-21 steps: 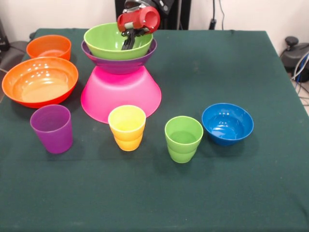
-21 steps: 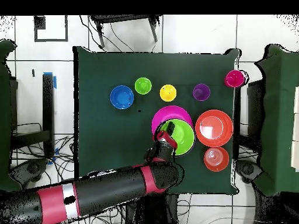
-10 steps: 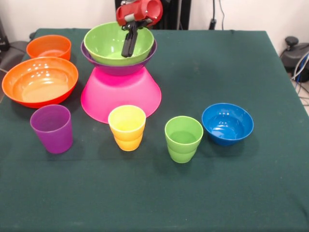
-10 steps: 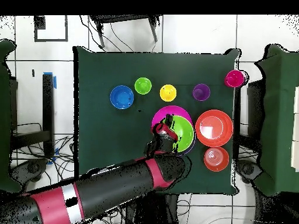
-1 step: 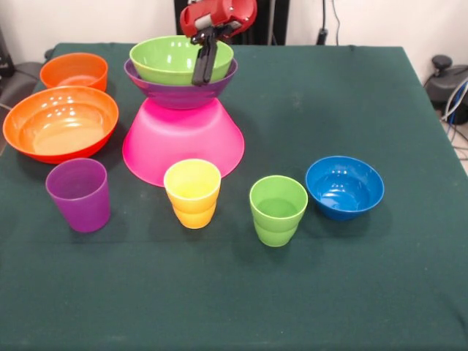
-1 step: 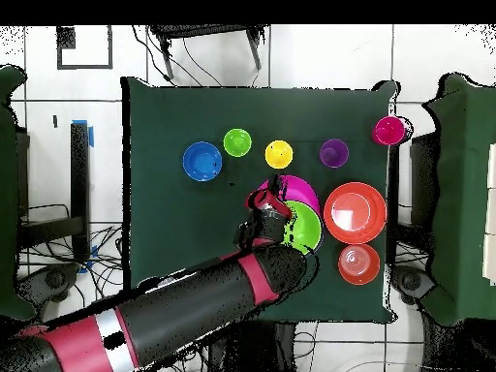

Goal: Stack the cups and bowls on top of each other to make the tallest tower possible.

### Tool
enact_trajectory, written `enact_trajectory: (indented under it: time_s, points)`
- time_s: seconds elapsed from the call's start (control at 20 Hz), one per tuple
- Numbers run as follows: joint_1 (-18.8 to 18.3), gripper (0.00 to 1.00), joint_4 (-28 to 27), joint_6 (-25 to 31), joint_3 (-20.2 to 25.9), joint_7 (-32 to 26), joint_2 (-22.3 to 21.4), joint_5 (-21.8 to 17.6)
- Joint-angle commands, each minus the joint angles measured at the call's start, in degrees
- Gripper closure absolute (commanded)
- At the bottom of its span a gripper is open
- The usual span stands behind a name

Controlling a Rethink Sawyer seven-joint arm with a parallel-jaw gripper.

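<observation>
Bowls form the tower (image 5: 182, 102) at the back left of the green worktop (image 5: 351, 278) in the front view: an inverted pink bowl (image 5: 183, 142) as base, a purple bowl (image 5: 175, 89) upright on it, and a lime green bowl (image 5: 172, 60) nested on top. The gripper (image 5: 203, 73) hangs over the near right rim of the green bowl, its dark fingers pressed close together and holding nothing. A large orange bowl (image 5: 60, 123) and a small orange bowl (image 5: 74, 71) sit left of the tower. Along the front stand a purple cup (image 5: 78, 194), a yellow cup (image 5: 192, 192), a green cup (image 5: 278, 209) and a small blue bowl (image 5: 344, 186).

From overhead, the arm (image 6: 174, 315) reaches up from the bottom edge and its gripper (image 6: 274, 194) covers the tower's (image 6: 300, 223) left side. A pinkish-red cup (image 6: 388, 130) stands at the worktop's (image 6: 174, 252) top right corner, apart from the rest.
</observation>
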Motion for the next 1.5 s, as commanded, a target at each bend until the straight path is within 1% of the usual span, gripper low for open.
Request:
enact_trajectory:
  time_s: [0.05, 0.1, 0.2, 0.25, 0.3, 0.35, 0.4, 0.45, 0.55, 0.6, 0.7, 0.75, 0.85, 0.9, 0.95, 1.05, 1.1, 1.15, 1.2, 1.35, 1.5]
  points:
    - [0.1, 1.00, -6.5, 7.8, 10.2, -7.4, 0.7, 1.8]
    - [0.2, 1.00, -6.4, 8.3, 10.2, -6.8, 0.1, 0.5]
    - [0.8, 1.00, -5.7, 9.9, 9.7, -5.0, -2.6, -4.3]
    - [1.1, 1.00, -5.4, 11.3, 9.5, -2.9, -4.9, -8.9]
    - [1.3, 1.00, -5.2, 12.1, 9.2, -1.8, -6.1, -11.4]
    - [1.7, 1.00, -5.2, 13.6, 9.1, 1.0, -8.4, -16.4]
    - [1.9, 1.00, -5.0, 14.4, 9.0, 2.4, -9.8, -19.0]
    - [2.3, 1.00, -4.9, 15.8, 9.0, 4.5, -11.3, -22.6]
    - [2.4, 1.00, -4.0, 16.4, 9.6, 5.3, -13.0, -25.7]
    - [2.4, 1.00, -3.3, 16.6, 10.0, 4.9, -13.7, -26.1]
    - [2.9, 1.00, -1.6, 17.3, 10.6, 5.5, -16.1, -28.7]
    - [3.4, 1.00, -0.7, 17.7, 10.8, 6.7, -17.5, -31.0]
    - [3.9, 1.00, 0.7, 18.3, 11.6, 8.4, -19.7, -34.4]
    - [4.0, 1.00, 1.3, 18.8, 12.0, 8.7, -20.6, -35.4]
    - [4.0, 1.00, 2.3, 18.5, 12.8, 8.8, -21.4, -36.1]
    - [3.1, 1.00, 3.6, 17.8, 14.6, 7.6, -22.1, -35.7]
    - [2.5, 1.00, 4.3, 17.5, 15.4, 5.7, -22.4, -34.3]
    - [1.8, 1.00, 5.0, 16.3, 16.2, 3.5, -21.8, -32.0]
    - [1.3, 1.00, 5.5, 15.7, 16.8, 2.3, -21.7, -31.0]
    - [-0.4, 1.00, 6.7, 12.6, 18.7, -2.2, -19.6, -25.9]
    - [-1.6, 1.00, 7.2, 10.5, 20.3, -4.6, -18.3, -23.7]
